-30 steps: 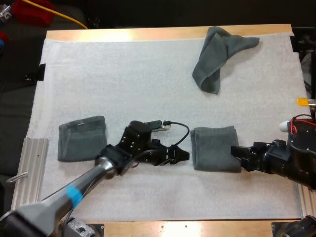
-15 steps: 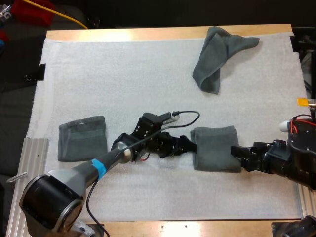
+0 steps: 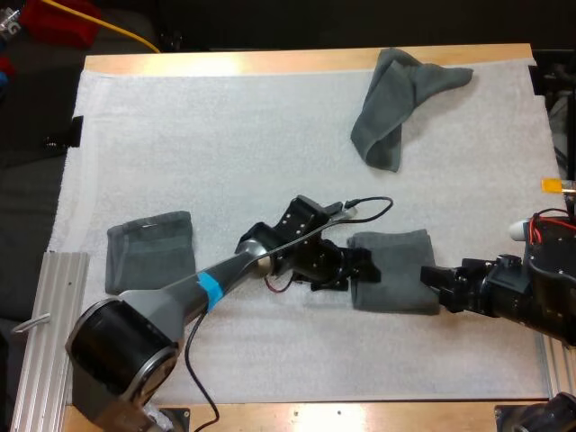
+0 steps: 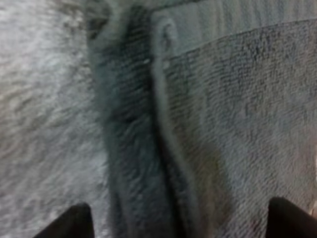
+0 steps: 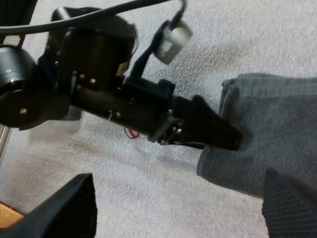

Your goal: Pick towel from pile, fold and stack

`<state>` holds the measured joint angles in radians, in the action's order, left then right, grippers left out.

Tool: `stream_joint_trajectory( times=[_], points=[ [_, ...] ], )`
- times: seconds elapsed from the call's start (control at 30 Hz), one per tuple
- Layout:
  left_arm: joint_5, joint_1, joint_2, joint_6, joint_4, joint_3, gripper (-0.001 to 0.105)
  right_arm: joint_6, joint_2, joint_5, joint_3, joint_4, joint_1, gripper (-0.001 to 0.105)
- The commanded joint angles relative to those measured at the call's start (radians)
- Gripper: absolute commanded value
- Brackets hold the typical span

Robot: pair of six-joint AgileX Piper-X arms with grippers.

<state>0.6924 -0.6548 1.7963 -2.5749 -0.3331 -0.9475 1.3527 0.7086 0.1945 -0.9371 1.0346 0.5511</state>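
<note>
White mat (image 3: 225,153) on worktop (image 3: 270,61) | folded towel (image 3: 400,265) mid-right: soft, limp, light | left gripper (image 3: 366,268) apart at one edge, right gripper (image 3: 430,284) apart at the opposite edge | judged best pinched at hem

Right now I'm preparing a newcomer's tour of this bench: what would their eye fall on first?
First the left tool, reaching across the white mat, open at the left edge of the folded towel, whose right edge the open right tool faces. Then the crumpled towel at the mat's far side, and a second folded towel at the left.
</note>
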Motion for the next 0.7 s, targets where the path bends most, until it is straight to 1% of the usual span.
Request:
stream_joint_trajectory(
  times=[0.0,0.07,0.13,0.23,0.27,0.3,0.33,0.4,0.43,0.6,0.67],
  points=[
    [0.023,-0.010,0.012,-0.009,-0.015,-0.021,0.069,0.012,-0.004,0.011,-0.006,0.001,0.003,0.068],
    [0.045,-0.017,0.031,-0.009,-0.033,-0.054,0.069,0.012,-0.004,0.012,-0.006,0.002,0.003,0.068],
    [0.056,-0.017,0.054,-0.009,-0.093,-0.096,0.069,0.012,-0.004,0.012,-0.006,0.002,0.003,0.068],
    [0.075,-0.017,0.070,-0.009,-0.136,-0.128,0.069,0.012,-0.004,0.012,-0.006,0.002,0.003,0.068],
    [0.076,-0.017,0.070,-0.009,-0.138,-0.130,0.069,0.012,-0.004,0.012,-0.006,0.002,0.003,0.068],
    [0.095,-0.018,0.070,-0.009,-0.125,-0.130,0.069,0.012,-0.004,0.012,-0.006,0.002,0.003,0.068],
    [0.134,-0.021,0.072,-0.013,-0.099,-0.130,0.069,0.012,-0.004,0.012,-0.006,0.002,0.003,0.068],
    [0.185,-0.031,0.078,-0.046,-0.070,-0.133,0.069,0.012,-0.004,0.012,-0.006,0.002,0.003,0.068],
    [0.196,-0.037,0.084,-0.069,-0.050,-0.133,0.069,0.012,-0.004,0.012,-0.006,0.002,0.003,0.068],
    [0.181,-0.037,0.084,-0.084,-0.048,-0.135,0.069,0.012,-0.004,0.024,-0.006,0.002,0.003,0.068],
    [0.174,-0.037,0.084,-0.092,-0.045,-0.135,0.068,0.012,-0.004,0.032,-0.006,0.002,0.003,0.068]
  ],
)
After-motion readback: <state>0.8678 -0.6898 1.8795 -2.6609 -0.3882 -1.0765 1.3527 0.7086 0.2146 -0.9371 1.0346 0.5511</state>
